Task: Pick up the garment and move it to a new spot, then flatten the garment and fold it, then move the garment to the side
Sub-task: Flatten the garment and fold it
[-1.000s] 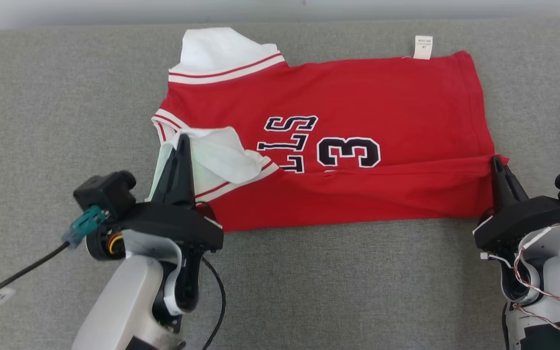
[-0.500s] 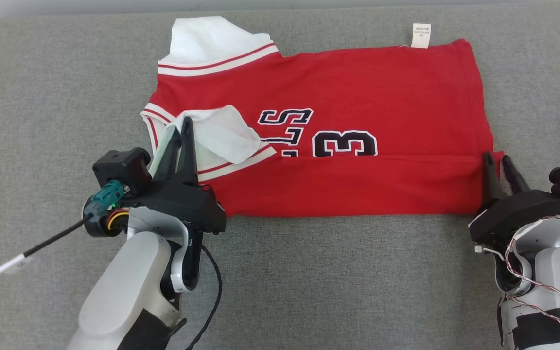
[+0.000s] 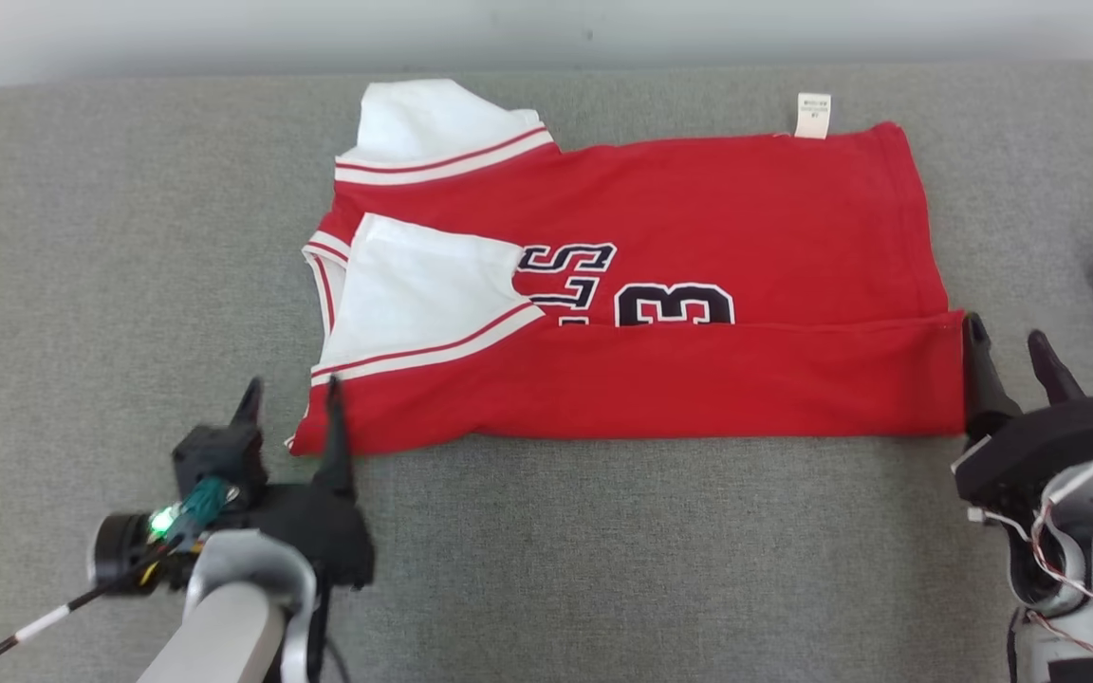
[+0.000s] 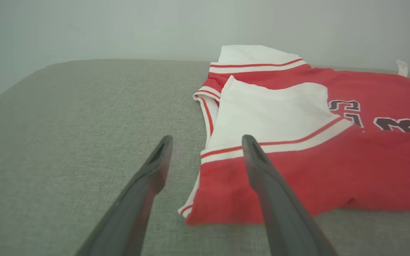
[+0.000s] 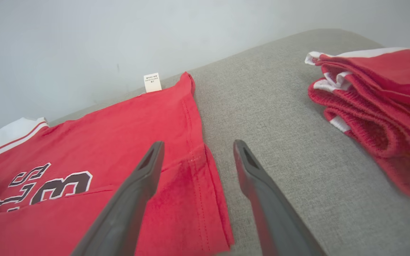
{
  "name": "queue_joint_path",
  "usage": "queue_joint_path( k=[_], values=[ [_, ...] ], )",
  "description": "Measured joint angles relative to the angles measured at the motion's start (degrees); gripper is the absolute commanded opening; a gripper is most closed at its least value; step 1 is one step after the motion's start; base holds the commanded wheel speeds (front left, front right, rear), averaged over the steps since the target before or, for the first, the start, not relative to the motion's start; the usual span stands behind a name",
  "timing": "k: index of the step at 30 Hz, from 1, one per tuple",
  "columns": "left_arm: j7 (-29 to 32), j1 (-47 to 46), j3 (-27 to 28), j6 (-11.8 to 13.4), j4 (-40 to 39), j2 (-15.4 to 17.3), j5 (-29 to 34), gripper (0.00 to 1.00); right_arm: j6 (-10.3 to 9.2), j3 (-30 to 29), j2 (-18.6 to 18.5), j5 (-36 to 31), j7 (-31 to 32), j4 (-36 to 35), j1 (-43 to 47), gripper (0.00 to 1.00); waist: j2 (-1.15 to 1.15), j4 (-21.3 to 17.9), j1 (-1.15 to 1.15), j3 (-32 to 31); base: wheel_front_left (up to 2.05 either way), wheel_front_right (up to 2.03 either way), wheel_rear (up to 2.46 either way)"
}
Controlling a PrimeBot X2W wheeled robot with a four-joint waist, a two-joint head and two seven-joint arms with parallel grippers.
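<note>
- Grey fabric-covered bench (image 3: 603, 569) takes up most of the head view, with a pale plain wall (image 3: 224, 28) behind its far edge.
- Garment (image 3: 698, 199): a red jersey lying flat mid-bench, nearer the far edge, with its length running left to right.
- Its near long edge is folded up over the body as a red band (image 3: 698, 379) that runs the full length.
- One white sleeve (image 3: 414, 285) with red stripes on its cuff lies flat on top at the left end. The second white sleeve (image 3: 423, 119) sticks out at the far left corner.
- A second pile of red and white cloth (image 5: 376, 106) sits bunched at the right edge of the bench, well apart from the garment.
- Left gripper (image 3: 291, 389): fingers spread apart and holding nothing, at the garment's near left corner. One finger is over the red corner, the other over bare bench. Cannot tell if it touches.
- Right gripper (image 3: 1007, 332): fingers spread and empty, at the right end of the folded band. One finger is by the hem, the other over the bench.
- Writing (image 3: 641, 289): black characters with a white outline. A "3" with its lower half under the fold, and beside it an "S" and part of an "L"; the rest is covered.
- White tag (image 3: 813, 114) on the far hem. Its print is too small to read.
</note>
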Motion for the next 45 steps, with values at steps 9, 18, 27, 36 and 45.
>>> queue_joint_path(
  k=[9,18,27,36,45],
  values=[
    [4.87,1.68,-1.46,1.45,1.22,2.48,0.81,1.00,0.00,0.12,1.41,-0.92,2.34,-4.43,1.69,1.00,0.00,-0.73,0.00,-0.09,0.00,0.00,0.00],
    [9.77,-1.37,-2.80,1.08,6.09,2.14,0.54,1.00,0.00,0.77,2.26,-1.44,2.87,-5.67,1.69,1.00,0.00,-2.10,0.00,1.74,0.00,0.00,0.00],
    [11.14,-1.32,-3.48,-0.01,5.65,1.52,-0.57,0.00,0.00,-0.88,2.30,-5.60,9.24,-3.83,1.94,1.00,0.00,-1.94,0.00,2.65,0.00,0.00,0.00],
    [10.14,-1.32,-3.41,0.37,4.75,1.43,-0.76,0.00,0.00,0.30,1.89,-8.57,16.82,-0.03,-1.10,1.00,0.00,-0.93,0.01,3.72,0.00,0.00,0.00],
    [9.61,-1.36,-4.19,-0.29,5.23,0.83,-1.05,0.00,0.00,2.23,0.74,-8.65,21.19,2.07,-2.71,0.00,0.00,0.32,0.01,3.57,0.00,0.00,0.00]
  ],
)
